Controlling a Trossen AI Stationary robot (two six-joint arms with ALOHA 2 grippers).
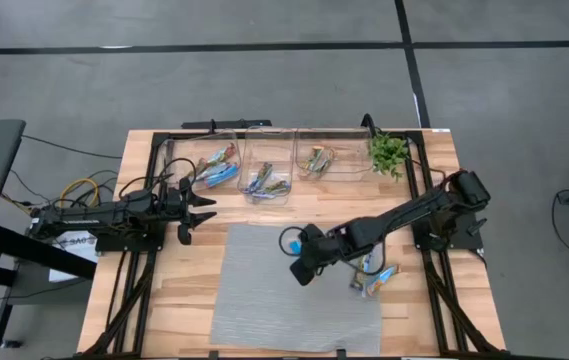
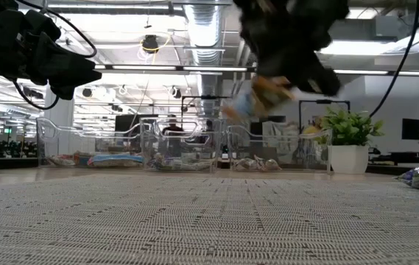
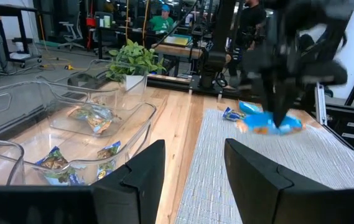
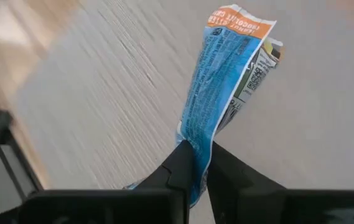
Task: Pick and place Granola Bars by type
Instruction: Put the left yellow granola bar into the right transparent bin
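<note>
Above mat (image 1: pixel 294 300), right gripper (image 4: pixel 198 163) clamping bar (image 4: pixel 226 87)

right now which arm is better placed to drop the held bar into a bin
The right. Its tool is already shut on the blue-and-orange wrapped granola bar, lifted over the grey woven mat. The left tool hangs open and empty beside the clear plastic bins.

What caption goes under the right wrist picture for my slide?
The right claw pinches one blue-and-orange granola bar above the grey mat.
</note>
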